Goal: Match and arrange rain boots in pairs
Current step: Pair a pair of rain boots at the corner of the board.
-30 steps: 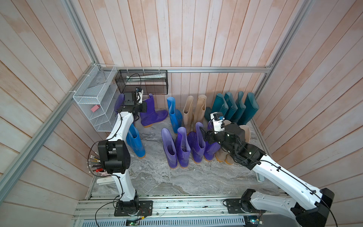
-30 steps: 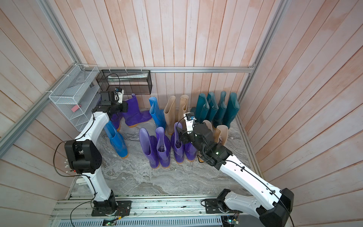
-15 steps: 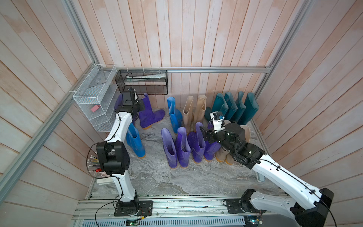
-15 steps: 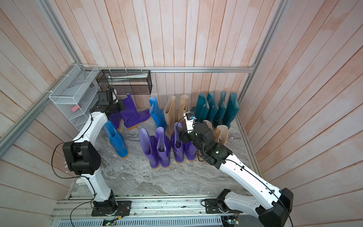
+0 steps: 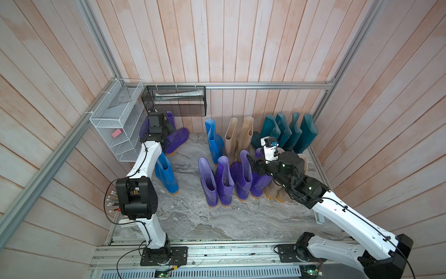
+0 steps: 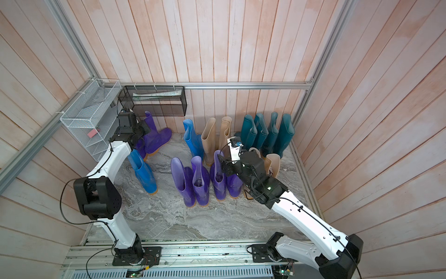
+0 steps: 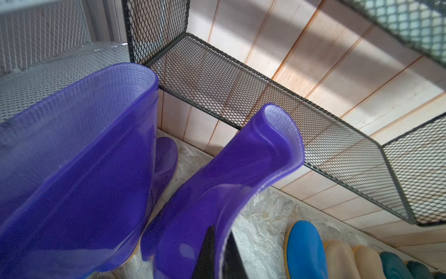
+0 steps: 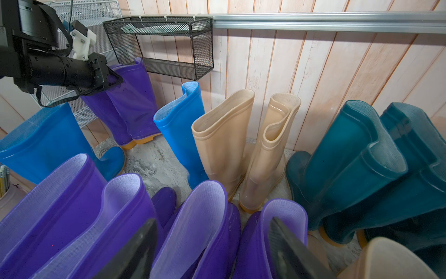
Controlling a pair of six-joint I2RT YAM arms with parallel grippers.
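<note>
My left gripper (image 5: pixel 169 128) is shut on the shaft rim of a purple rain boot (image 5: pixel 177 140) in the back left corner, under the black mesh basket; this held purple boot (image 7: pixel 224 178) leans beside a second purple boot (image 7: pixel 79 154). My right gripper (image 8: pixel 212 253) is open, its fingers (image 8: pixel 287 248) spread wide over the tops of the front row of several purple boots (image 5: pixel 224 178). One blue boot (image 5: pixel 166 174) stands at the left, another blue boot (image 5: pixel 213 142) at the back. A beige pair (image 5: pixel 237 135) and several teal boots (image 5: pixel 289 130) line the back wall. Another beige pair (image 5: pixel 272 190) sits partly hidden under my right arm.
A white wire rack (image 5: pixel 115 120) holding a pink item (image 5: pixel 116 133) hangs on the left wall. The black mesh basket (image 5: pixel 176 101) hangs on the back wall just above the held boot. Bare marble floor (image 5: pixel 205 222) stretches in front of the boots.
My left gripper has carried the purple boot a little to the left, closer to the corner. The right arm has stayed still.
</note>
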